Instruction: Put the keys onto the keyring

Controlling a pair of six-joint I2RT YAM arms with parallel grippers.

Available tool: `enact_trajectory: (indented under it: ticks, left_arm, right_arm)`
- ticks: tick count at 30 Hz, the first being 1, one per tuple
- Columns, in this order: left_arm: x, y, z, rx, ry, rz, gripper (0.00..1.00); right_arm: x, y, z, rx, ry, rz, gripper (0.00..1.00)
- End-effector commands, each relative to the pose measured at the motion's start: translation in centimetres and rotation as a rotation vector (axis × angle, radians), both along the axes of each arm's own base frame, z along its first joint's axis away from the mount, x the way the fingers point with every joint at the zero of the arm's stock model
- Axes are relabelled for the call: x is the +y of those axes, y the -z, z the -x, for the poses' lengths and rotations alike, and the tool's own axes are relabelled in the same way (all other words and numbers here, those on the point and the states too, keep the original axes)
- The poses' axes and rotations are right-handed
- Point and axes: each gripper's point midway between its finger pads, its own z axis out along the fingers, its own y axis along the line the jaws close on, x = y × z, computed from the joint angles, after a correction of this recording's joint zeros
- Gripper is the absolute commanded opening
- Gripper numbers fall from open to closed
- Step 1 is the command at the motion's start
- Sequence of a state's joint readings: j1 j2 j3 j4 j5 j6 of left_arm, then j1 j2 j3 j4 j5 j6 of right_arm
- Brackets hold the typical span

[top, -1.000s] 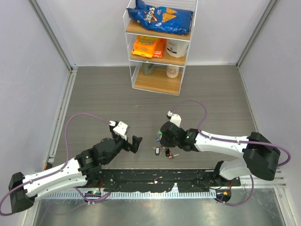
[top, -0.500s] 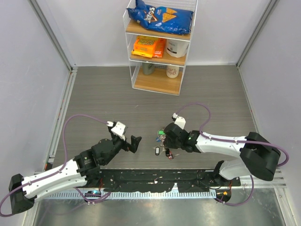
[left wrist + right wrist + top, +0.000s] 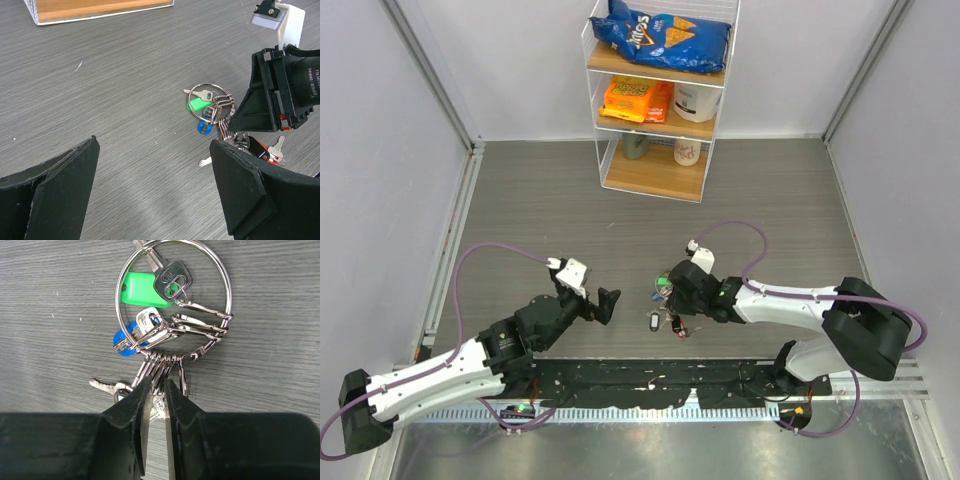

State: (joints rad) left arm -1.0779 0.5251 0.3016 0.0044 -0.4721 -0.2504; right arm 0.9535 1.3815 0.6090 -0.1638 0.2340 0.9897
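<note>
The keyring (image 3: 222,264) lies flat on the grey table, a silver wire circle. A green-headed key (image 3: 142,290), a plain silver key (image 3: 170,275) and a blue-headed key (image 3: 122,342) lie within it, hooked by several metal clips (image 3: 200,325). My right gripper (image 3: 158,382) is down on the bunch, its jaws nearly together around the clip ends. One loose key (image 3: 102,385) pokes out left of the fingers. A red-headed key (image 3: 272,152) lies in front of the right gripper. My left gripper (image 3: 153,145) hovers wide open to the left, holding nothing.
A clear shelf rack (image 3: 658,95) with snack bags and cups stands at the back centre. A black fob (image 3: 653,320) lies just left of the bunch. Purple cables (image 3: 500,250) loop over both arms. Grey walls (image 3: 380,150) close the sides.
My right gripper has shifted slightly right and down onto the key bunch, and its jaws have narrowed. The left arm has barely moved and stays open.
</note>
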Motion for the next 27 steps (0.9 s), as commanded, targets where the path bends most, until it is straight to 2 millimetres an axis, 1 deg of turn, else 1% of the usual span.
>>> enact_trajectory:
  ticks: [1, 8, 14, 15, 17, 19, 21, 24, 25, 27]
  left_arm:
    - [0.1, -1.0, -0.4, -0.029, -0.025, 0.041, 1.00]
    - [0.2, -0.9, -0.4, -0.029, -0.028, 0.036, 1.00]
    - [0.1, -1.0, -0.4, -0.028, -0.028, 0.039, 1.00]
    - [0.2, -0.9, -0.5, -0.027, -0.030, 0.037, 1.00]
    - [0.2, -0.8, -0.5, -0.026, -0.031, 0.032, 0.99]
    - [0.1, -0.8, -0.5, -0.026, -0.031, 0.030, 1.00]
    - [0.1, -0.6, -0.5, -0.022, -0.031, 0.025, 1.00]
    - [-0.2, -0.7, -0.5, -0.021, -0.021, 0.026, 1.00]
    - [-0.3, -0.7, -0.5, -0.020, -0.016, 0.029, 0.99]
    - [-0.6, -0.6, -0.3, -0.017, 0.001, 0.025, 1.00]
  right_arm:
    - [0.0, -0.1, -0.5, -0.015, 0.029, -0.016, 0.22]
    - [-1.0, 1.1, 0.1, 0.005, 0.042, 0.012, 0.22]
    - [-1.4, 1.4, -0.1, -0.005, 0.055, 0.024, 0.22]
    - [-1.3, 1.3, -0.1, -0.009, 0.054, 0.021, 0.19]
    - [-1.2, 1.1, -0.3, -0.016, 0.055, 0.013, 0.05]
    - [-1.0, 0.5, -0.4, -0.028, 0.053, -0.006, 0.06]
    - [-0.7, -0.6, -0.5, -0.053, 0.036, -0.028, 0.06]
    - [-1.0, -2.5, -0.8, -0.103, -0.006, -0.010, 0.05]
    - [-0.7, -4.0, -1.2, -0.130, -0.010, -0.030, 0.05]
    - [-0.6, -5.9, -1.3, -0.170, -0.046, -0.033, 0.06]
